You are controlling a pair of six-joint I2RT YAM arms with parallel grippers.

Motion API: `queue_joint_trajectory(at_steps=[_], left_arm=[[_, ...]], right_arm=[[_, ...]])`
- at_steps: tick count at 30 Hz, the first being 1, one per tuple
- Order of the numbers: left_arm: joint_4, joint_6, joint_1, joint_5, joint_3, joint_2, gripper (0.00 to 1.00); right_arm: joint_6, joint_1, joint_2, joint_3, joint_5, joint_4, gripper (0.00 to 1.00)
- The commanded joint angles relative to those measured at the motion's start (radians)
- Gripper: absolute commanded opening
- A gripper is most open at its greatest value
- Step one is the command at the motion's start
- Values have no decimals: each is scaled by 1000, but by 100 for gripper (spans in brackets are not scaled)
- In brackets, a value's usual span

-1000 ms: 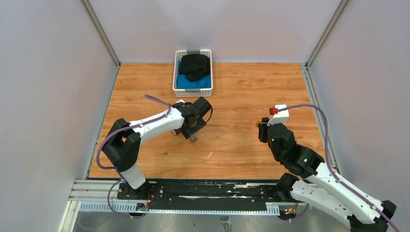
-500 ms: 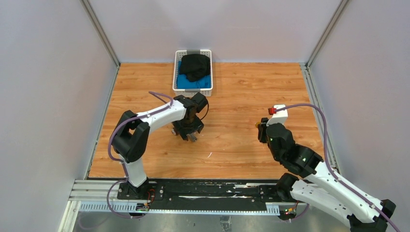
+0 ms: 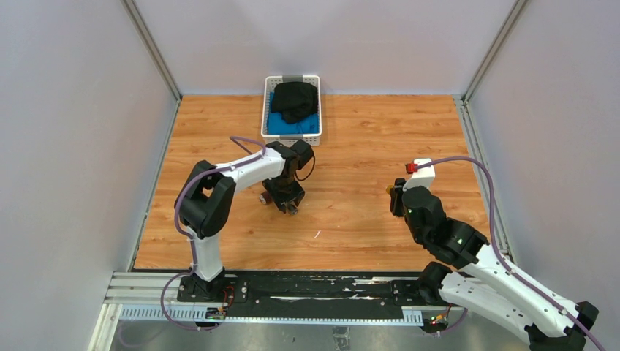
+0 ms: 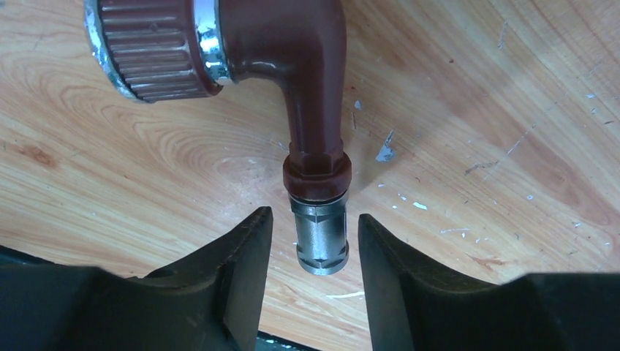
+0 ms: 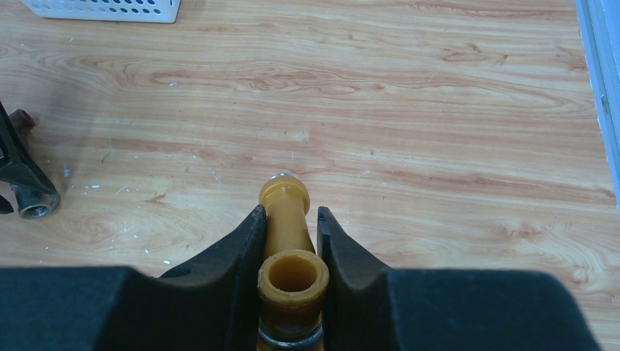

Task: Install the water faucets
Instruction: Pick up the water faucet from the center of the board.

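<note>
The dark reddish-brown water faucet (image 4: pixel 307 88) lies flat on the wooden table, its ribbed round knob (image 4: pixel 150 47) at the upper left of the left wrist view. Its silvery grey end (image 4: pixel 320 238) sits between the fingers of my left gripper (image 4: pixel 313 216), which is open, with a narrow gap on each side. From above, the left gripper (image 3: pixel 286 199) points down at the table below the basket. My right gripper (image 5: pixel 289 210) is shut on the brass-yellow water faucet (image 5: pixel 292 274), held well above the table at the right (image 3: pixel 395 194).
A white perforated basket (image 3: pixel 265 117) with black and blue cloth stands at the back centre of the table. Grey walls with metal rails close the table on three sides. Small white flecks (image 4: pixel 385 150) lie on the wood near the left gripper.
The left arm has folded in, bringing its gripper down over the reddish-brown faucet. The right arm has not moved.
</note>
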Motion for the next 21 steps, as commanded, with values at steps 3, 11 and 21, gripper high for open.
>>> queue_joint_trajectory(at_steps=[3,11,21], left_arm=[[-20,40,25,22,23,24,49],[15,58,32,56,20,63,43],[33,72,36,81,13,76,27]], right_arm=[[17,-13,-3,-13,-4,-6,0],[22,-13,8,-6,-4,-6,0],[22,-13,20,-5,6,-9,0]])
